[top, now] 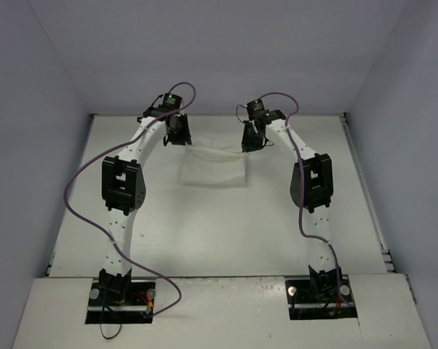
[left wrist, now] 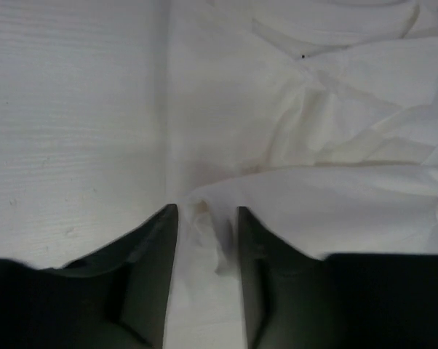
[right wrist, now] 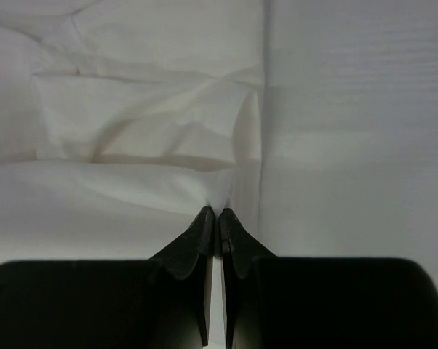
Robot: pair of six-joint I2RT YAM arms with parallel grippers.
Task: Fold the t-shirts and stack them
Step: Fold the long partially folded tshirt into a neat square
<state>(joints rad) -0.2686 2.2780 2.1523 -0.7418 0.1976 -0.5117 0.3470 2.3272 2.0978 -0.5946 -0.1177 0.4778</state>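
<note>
The white t-shirt (top: 213,166) lies folded into a rough rectangle on the table between the two arms; no red print shows. My left gripper (top: 180,137) is at the shirt's far left corner. In the left wrist view its jaws (left wrist: 208,211) stand apart, with a loose fold of the shirt (left wrist: 335,94) lying between them. My right gripper (top: 251,139) is at the far right corner. In the right wrist view it (right wrist: 219,212) is shut on the edge of the shirt (right wrist: 132,123), with cloth pinched at the tips.
The white table (top: 204,240) is walled by grey panels on the left, right and back. Purple cables run along both arms. The arm bases are mounted at the near edge.
</note>
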